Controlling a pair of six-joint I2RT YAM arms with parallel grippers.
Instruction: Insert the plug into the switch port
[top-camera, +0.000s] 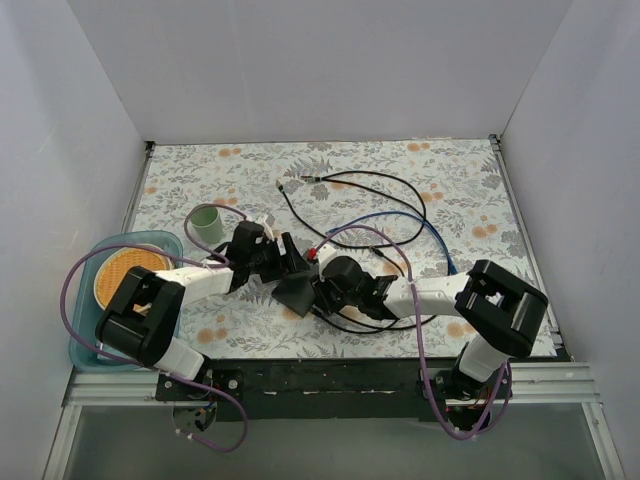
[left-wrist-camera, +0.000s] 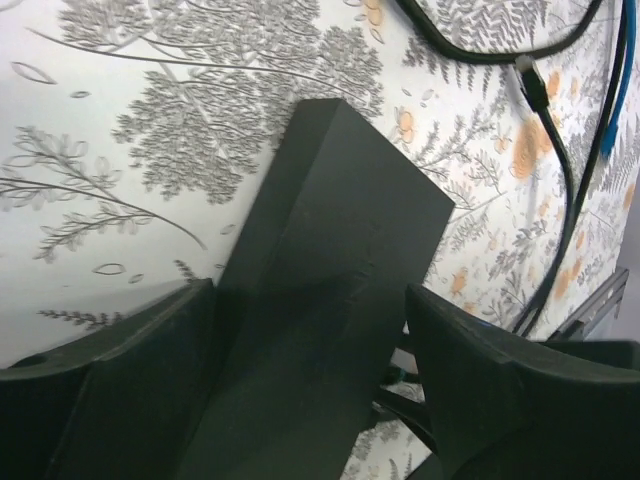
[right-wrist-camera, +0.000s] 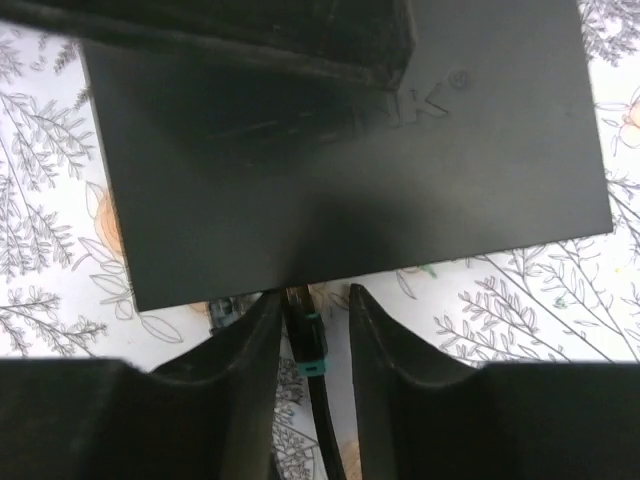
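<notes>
I'm running this from afar in what looks like a lab test cell: plain white walls box in 3 sides of a floral-clothed table, with left arm and right arm bolted onto a metal rail.

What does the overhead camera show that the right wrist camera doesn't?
Only the overhead view shows the green cup, the teal tray and the loose cables farther back. Only the right wrist view shows the plug with its teal collar meeting the edge of the dark box, and the lettering on that box. Both show the dark box and the flowered tablecloth.
</notes>
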